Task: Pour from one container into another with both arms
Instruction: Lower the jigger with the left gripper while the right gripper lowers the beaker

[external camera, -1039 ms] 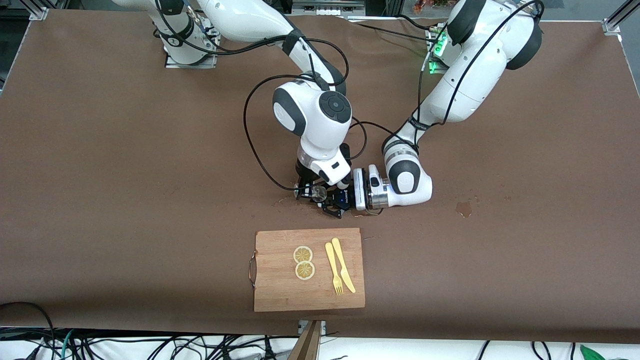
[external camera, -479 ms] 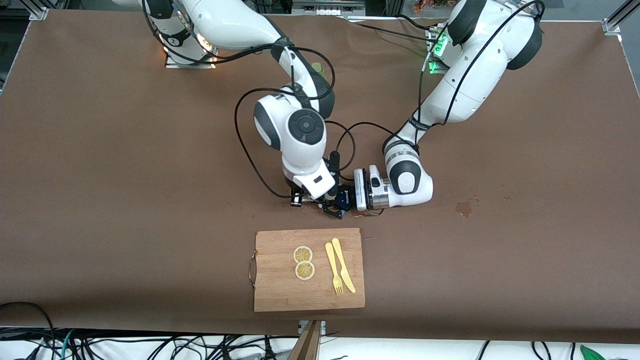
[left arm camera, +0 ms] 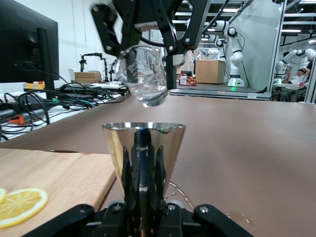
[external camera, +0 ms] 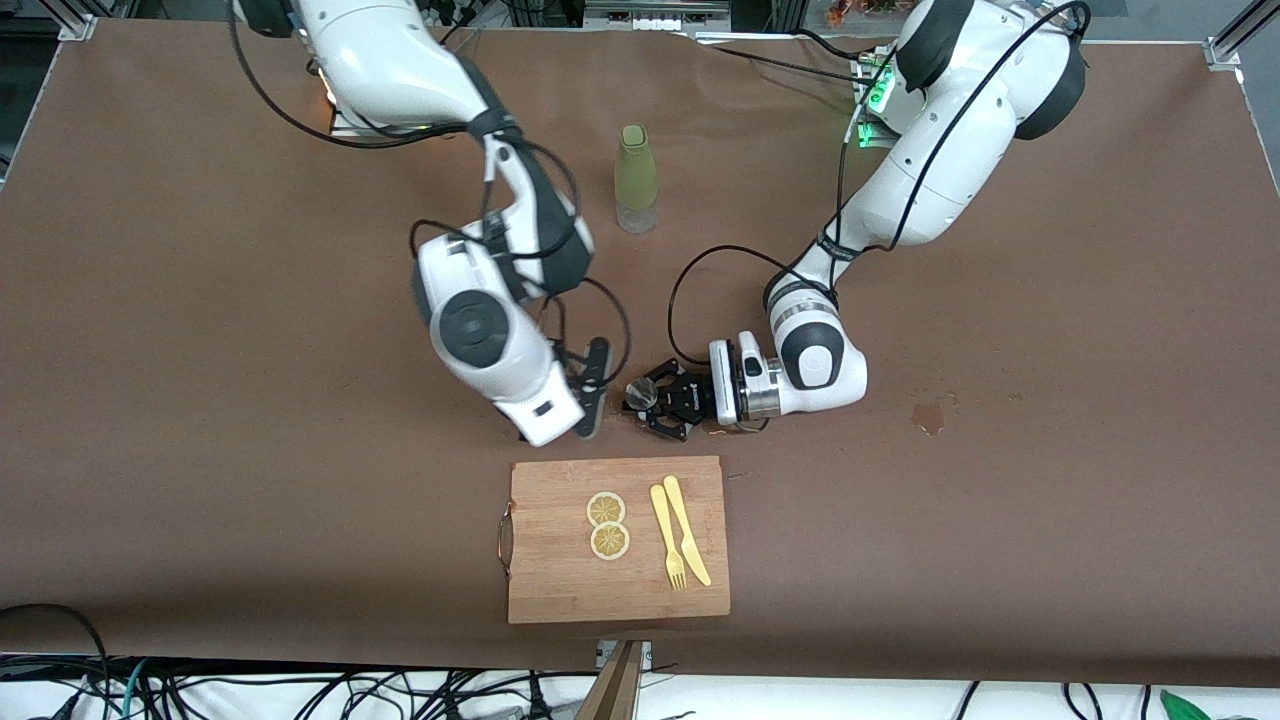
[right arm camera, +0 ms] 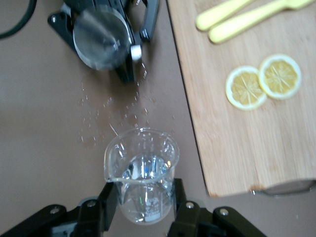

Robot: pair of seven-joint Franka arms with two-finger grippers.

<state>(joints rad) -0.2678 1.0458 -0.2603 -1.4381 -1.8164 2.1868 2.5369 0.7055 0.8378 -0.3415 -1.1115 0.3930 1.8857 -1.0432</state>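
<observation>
The right gripper (right arm camera: 143, 205) is pinching the clear glass (right arm camera: 141, 170) over the wet table beside the cutting board (external camera: 618, 540). The left gripper (left arm camera: 143, 190) is clamping the upright steel jigger (left arm camera: 143, 148) just above the tabletop. Judging by the splashes (right arm camera: 113, 116), the pour is done, and the next move is setting the glass and jigger down apart.

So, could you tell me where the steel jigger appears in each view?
Front view: jigger in the left gripper, mid-table.
Left wrist view: centre, close up, glass also visible.
Right wrist view: seen from above, its round rim showing.
Shared landmark: the cutting board with lemon slices.
</observation>
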